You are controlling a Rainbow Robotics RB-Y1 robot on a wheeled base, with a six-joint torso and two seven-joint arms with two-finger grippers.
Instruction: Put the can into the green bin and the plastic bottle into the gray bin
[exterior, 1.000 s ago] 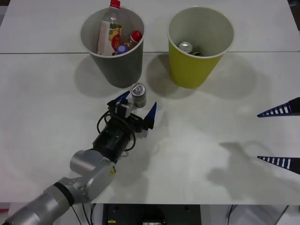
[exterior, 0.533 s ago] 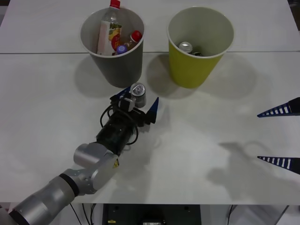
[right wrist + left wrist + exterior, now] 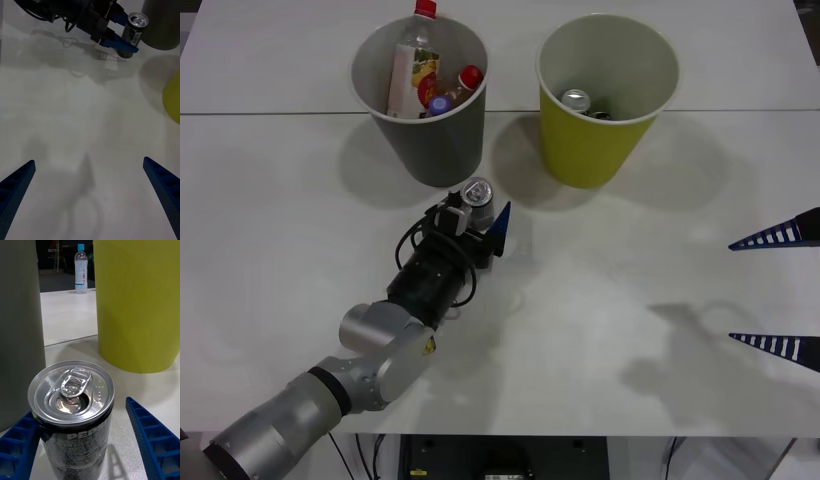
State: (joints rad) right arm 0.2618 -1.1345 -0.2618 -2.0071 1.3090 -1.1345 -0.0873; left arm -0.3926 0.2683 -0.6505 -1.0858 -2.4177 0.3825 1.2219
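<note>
the can [image 3: 477, 194] stands upright on the worktop [image 3: 630, 300], just in front of the gray bin [image 3: 420, 95]. the left claw [image 3: 477, 222] straddles it, fingers apart, ready to clamp. the right claw [image 3: 776, 290] waits spread at the worktop's right edge.

White table [image 3: 280, 250], seam across far side; dark room behind w/ bottle [image 3: 80, 268].

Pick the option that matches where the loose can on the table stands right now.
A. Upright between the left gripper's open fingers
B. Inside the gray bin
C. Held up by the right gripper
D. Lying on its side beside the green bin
A: the can stands upright on the table between the open fingers of the left gripper, just in front of the gray bin.
</note>
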